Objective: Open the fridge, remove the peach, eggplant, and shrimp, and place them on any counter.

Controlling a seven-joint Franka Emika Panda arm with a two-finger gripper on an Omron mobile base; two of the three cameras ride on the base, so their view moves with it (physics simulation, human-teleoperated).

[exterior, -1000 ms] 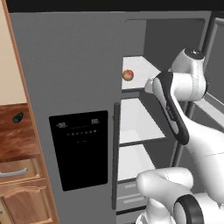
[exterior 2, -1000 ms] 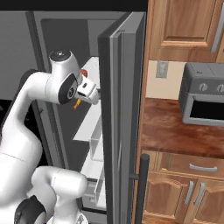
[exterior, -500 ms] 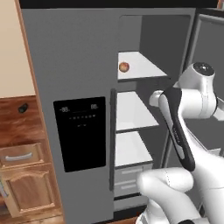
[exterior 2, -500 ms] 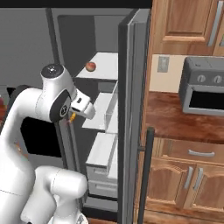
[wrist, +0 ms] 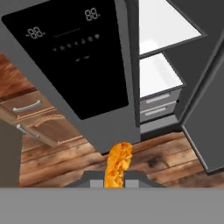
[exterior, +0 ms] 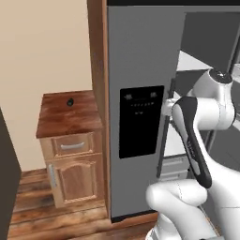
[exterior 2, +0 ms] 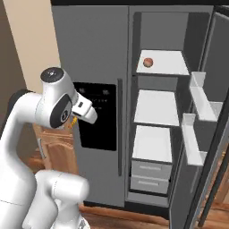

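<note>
Our fingers are clamping the shrimp, the orange curl sticking out past the tips in the hand view. In the right base view we are holding it beside the fridge, just in front of the black dispenser panel. The grip is what we are worrying about: the piece is tiny and pinched near one end, so a quick swing could be shaking it loose onto the wooden floor, where picking it up would be awkward.

The closed left door is standing very near the hand, and a wide turn towards the table could be scraping it. On that table a small dark item is lying, probably the eggplant, though we are seeing it too small to be sure; setting down close to it could be knocking it off.

Farthest in, the peach is sitting on the top shelf, not yet fetched, and the open right door could be catching the arm.
</note>
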